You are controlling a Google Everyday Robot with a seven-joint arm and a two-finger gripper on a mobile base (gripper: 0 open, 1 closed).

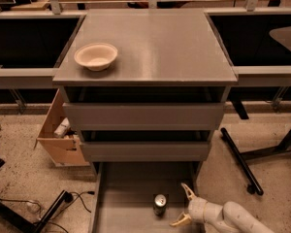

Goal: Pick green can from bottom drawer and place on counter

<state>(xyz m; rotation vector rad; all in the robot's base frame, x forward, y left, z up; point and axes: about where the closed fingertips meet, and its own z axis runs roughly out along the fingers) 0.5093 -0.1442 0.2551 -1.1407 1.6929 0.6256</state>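
The green can [159,204] stands upright on the floor of the pulled-out bottom drawer [121,198], right of its middle; its silver top faces up. My gripper [180,205] is low at the right, just right of the can, with its two pale fingers spread wide and pointing left toward it. The fingers are apart from the can and hold nothing. The counter [174,42] is the grey top of the cabinet, above the two shut upper drawers.
A cream bowl [96,56] sits on the counter's left part. A cardboard box [58,135] with items stands on the floor left of the cabinet. Cables and a black stand leg lie at the lower left; chair legs are at the right.
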